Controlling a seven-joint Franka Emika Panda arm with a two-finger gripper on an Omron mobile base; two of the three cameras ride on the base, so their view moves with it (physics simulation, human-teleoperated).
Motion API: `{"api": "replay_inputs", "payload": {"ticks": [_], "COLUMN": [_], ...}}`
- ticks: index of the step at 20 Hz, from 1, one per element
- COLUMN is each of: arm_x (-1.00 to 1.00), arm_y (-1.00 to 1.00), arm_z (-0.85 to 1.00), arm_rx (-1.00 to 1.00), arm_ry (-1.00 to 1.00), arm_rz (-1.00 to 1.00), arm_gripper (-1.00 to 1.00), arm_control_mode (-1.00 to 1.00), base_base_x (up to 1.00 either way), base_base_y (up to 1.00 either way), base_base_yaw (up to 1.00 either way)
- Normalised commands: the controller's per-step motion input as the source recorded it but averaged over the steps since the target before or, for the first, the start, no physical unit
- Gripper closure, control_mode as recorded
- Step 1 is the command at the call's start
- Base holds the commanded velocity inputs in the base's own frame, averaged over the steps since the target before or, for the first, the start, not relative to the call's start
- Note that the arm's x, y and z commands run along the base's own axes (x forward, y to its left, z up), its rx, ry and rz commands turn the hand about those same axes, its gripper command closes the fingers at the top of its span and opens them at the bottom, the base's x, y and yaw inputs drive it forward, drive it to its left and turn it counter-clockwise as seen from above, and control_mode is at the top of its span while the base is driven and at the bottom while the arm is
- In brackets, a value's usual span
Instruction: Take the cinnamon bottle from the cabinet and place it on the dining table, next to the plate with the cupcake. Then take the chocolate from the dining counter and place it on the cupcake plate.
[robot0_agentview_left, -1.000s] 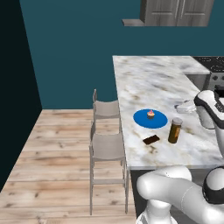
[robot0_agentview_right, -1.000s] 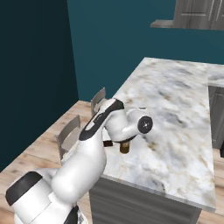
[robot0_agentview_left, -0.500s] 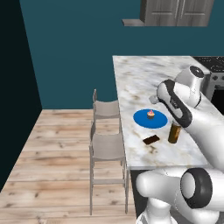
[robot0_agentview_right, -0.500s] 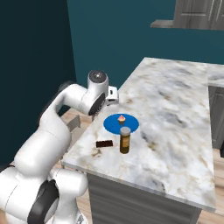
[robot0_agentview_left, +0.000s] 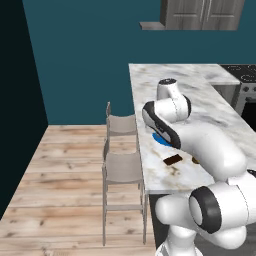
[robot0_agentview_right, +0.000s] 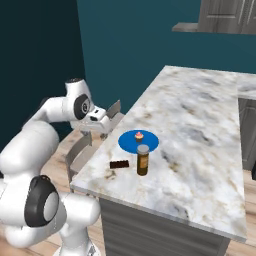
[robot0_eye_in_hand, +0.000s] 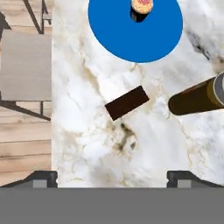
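On the marble dining table lies the blue plate with the tiny cupcake on it. The cinnamon bottle stands upright just beside the plate, free of the hand. The dark chocolate lies flat near the table's edge, left of the bottle. My gripper hangs open and empty over that edge, left of the plate. The hand view looks down on the chocolate, the plate, the cupcake and the bottle, with the gripper spread wide below them.
Two grey chairs stand against the table's left side, over a wooden floor. A stove sits at the far right. Grey wall cabinets hang on the teal back wall. My arm covers most of the plate and the bottle in the left base view.
The arm has swung from the bottle's side across the plate to the table's chair-side edge. The bottle stays standing beside the plate; the chocolate has not moved.
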Motion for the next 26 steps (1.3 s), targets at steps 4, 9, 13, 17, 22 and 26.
{"api": "replay_inputs", "payload": {"ticks": [4, 9, 13, 17, 22, 26], "arm_x": [-0.16, 0.11, 0.03, 0.12, 0.15, 0.19], "arm_y": [-0.45, -0.54, 0.15, 0.26, -0.05, -0.17], "arm_z": [-0.95, -0.49, -0.63, -0.38, -0.34, -0.23], "arm_rx": [0.12, 0.24, 0.05, 0.0, 0.0, 0.0], "arm_ry": [0.14, 0.0, 0.0, 0.0, 0.0, 0.0], "arm_rz": [-0.61, -0.5, -0.32, -0.25, -0.17, -0.06], "arm_gripper": [-1.0, -1.0, -1.0, -1.0, -1.0, -1.0], "arm_control_mode": [-1.0, -1.0, -1.0, -1.0, -1.0, -1.0], "base_base_x": [0.0, 0.0, 0.0, 0.0, 0.0, 0.0], "base_base_y": [0.0, 0.0, 0.0, 0.0, 0.0, 0.0], "base_base_yaw": [0.0, 0.0, 0.0, 0.0, 0.0, 0.0]}}
